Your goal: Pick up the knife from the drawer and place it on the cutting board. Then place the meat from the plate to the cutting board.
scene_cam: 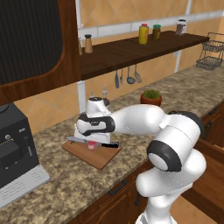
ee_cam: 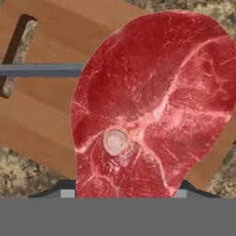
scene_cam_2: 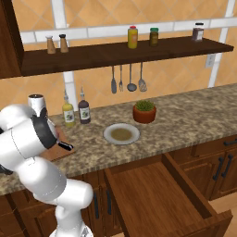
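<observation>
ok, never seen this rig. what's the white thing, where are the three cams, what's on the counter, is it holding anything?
The white thing is a rendered robot arm on a drivable base. Two pictures come from cameras on that base, behind the arm to its left and right; the third looks along the gripper from the hand.

In the left base view the hand hangs over the cutting board, where the knife already lies, its black handle to the right. A bit of pink meat shows under the hand. In the hand view the meat sits right in front of the camera, above the board and across the blade; the fingertips are hidden behind it, so the grip cannot be confirmed.

The right base view shows the emptied plate, a potted plant, two bottles and the open drawer.
</observation>
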